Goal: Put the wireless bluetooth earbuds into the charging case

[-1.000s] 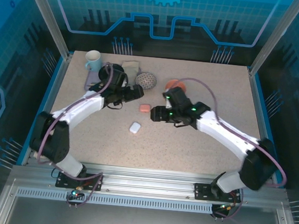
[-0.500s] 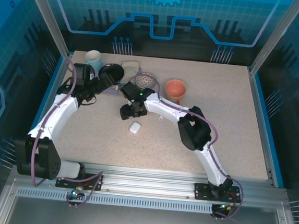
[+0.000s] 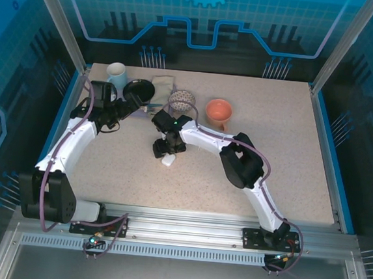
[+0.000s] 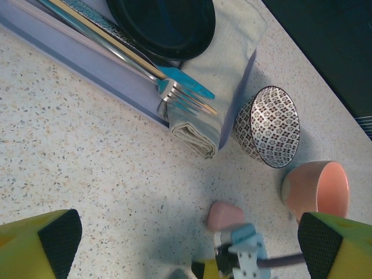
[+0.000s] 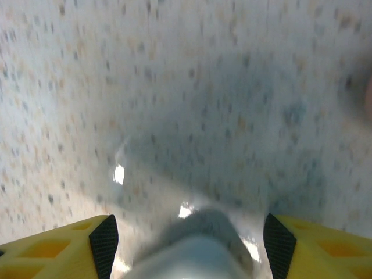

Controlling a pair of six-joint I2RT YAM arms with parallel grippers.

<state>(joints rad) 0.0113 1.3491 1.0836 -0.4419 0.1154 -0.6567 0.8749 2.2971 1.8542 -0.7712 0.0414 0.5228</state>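
Observation:
A white pebble-shaped charging case (image 3: 169, 159) lies shut on the speckled table. My right gripper (image 3: 162, 150) hangs directly over it. In the right wrist view the blurred white case (image 5: 197, 253) sits between the two yellow fingers (image 5: 99, 247) of my right gripper (image 5: 189, 235), which is open with a gap on each side. A pink case (image 4: 225, 215) lies shut just beyond the right wrist. My left gripper (image 4: 186, 238) is wide open with nothing in it, hovering by the black plate (image 3: 138, 89). The earbuds are out of view.
At the back left, a lilac tray (image 4: 99, 70) holds the black plate (image 4: 163, 26), cutlery (image 4: 174, 93) and a folded napkin (image 4: 224, 87). Behind the cases stand a patterned bowl (image 3: 182, 100) and a salmon cup (image 3: 218, 110). A pale mug (image 3: 116, 73) stands at the far left.
My left gripper has moved a little further left and up. My right gripper has swung left and come down over the white case, and its arm now covers the pink case from above.

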